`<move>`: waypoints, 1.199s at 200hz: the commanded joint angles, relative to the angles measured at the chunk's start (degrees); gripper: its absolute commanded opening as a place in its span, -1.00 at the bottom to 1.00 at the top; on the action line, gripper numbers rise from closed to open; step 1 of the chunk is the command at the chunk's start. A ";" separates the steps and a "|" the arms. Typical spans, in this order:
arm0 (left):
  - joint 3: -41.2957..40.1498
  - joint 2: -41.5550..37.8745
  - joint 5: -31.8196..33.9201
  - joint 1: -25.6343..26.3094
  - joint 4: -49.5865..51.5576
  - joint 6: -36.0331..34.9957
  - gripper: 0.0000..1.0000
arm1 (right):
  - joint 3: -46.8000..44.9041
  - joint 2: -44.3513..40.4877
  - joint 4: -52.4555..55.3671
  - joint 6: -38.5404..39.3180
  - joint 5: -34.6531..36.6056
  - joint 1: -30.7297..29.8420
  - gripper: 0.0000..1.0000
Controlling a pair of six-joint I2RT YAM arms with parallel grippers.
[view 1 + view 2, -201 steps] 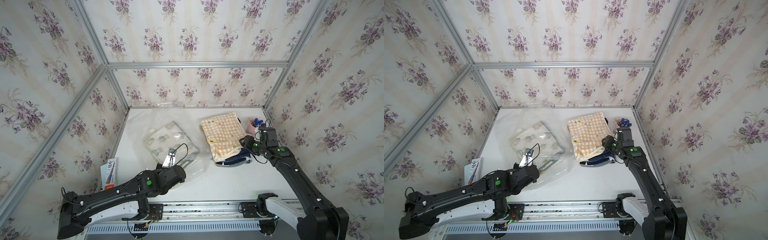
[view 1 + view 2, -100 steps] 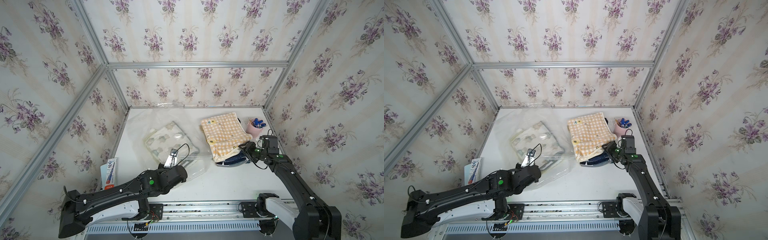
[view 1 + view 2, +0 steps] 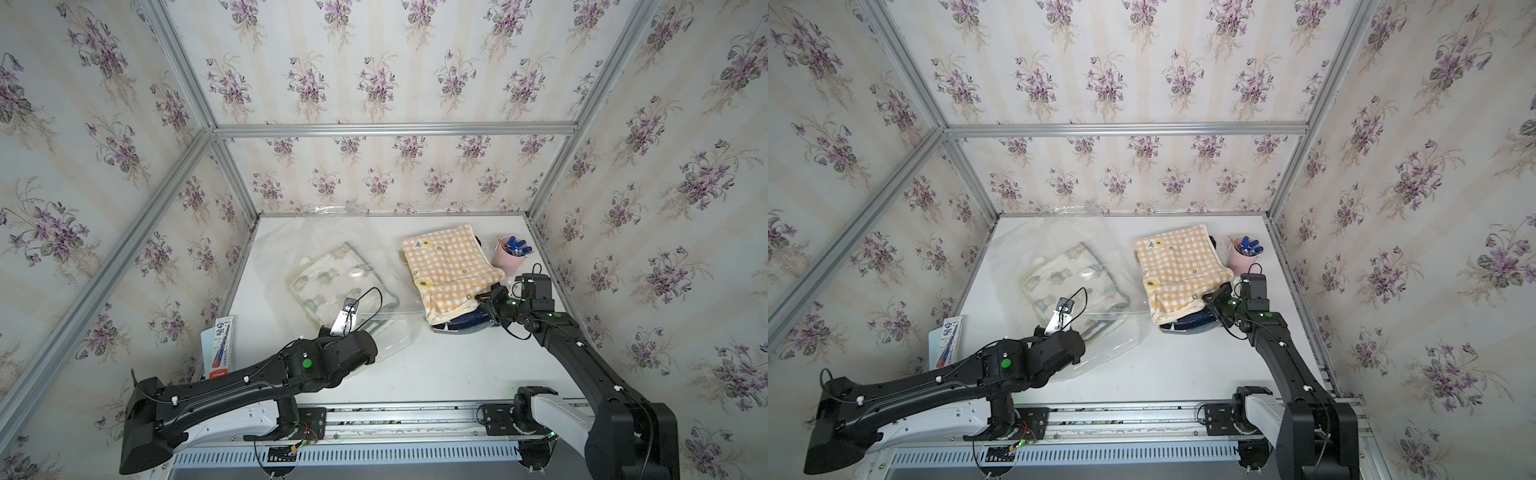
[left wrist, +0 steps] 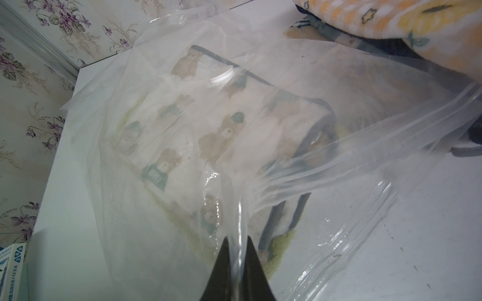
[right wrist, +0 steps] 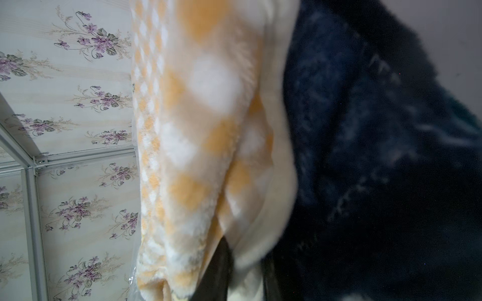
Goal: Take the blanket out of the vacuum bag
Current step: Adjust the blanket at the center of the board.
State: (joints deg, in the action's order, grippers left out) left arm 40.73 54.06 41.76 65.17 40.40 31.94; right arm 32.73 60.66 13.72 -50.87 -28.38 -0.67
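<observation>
The vacuum bag lies crinkled at mid-left of the table in both top views, its white valve cap facing up. The blanket, cream with bears and a grey hem, is folded inside it. My left gripper is shut on a pinched fold of the bag's plastic at its near edge. My right gripper is at the near corner of a yellow checked blanket outside the bag. Its jaws stand either side of that blanket's cream hem and pinch it.
The yellow checked blanket lies on a navy blanket at the right. A pink cup of pens stands behind them near the right wall. A pen box leans at the left wall. Flowered walls enclose three sides.
My right arm has dropped lower and slid to the near corner of the yellow checked blanket, and its jaws have closed on the hem. The left arm and the bag have stayed put.
</observation>
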 commanded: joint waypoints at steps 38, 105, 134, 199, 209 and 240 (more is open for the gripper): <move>0.40 -0.49 0.34 0.02 -0.60 -0.11 -0.81 | -0.85 1.13 -3.20 0.35 -1.54 0.05 -1.00; 0.18 -0.93 0.60 0.05 -0.79 -0.20 -0.81 | 3.01 -6.48 6.33 6.21 6.44 0.05 -1.00; 0.27 -0.96 0.26 0.03 -1.12 -0.33 -0.81 | 4.00 -9.44 11.63 8.38 8.93 0.04 -1.00; -0.52 -1.50 -0.36 -0.01 -1.24 0.62 -0.82 | 4.00 -9.85 16.70 12.98 9.81 -0.04 -0.71; -0.48 -1.59 -0.49 0.04 -1.05 0.71 -0.82 | 3.14 -8.88 16.32 13.44 8.20 -0.02 -0.48; -0.45 -2.27 -0.54 -0.01 -0.20 1.11 -0.82 | 3.69 -9.87 20.07 15.92 7.10 -0.04 -0.17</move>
State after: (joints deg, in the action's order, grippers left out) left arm 40.27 52.29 40.97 65.17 40.47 32.42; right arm 35.70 51.81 30.57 -37.95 -19.86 -0.69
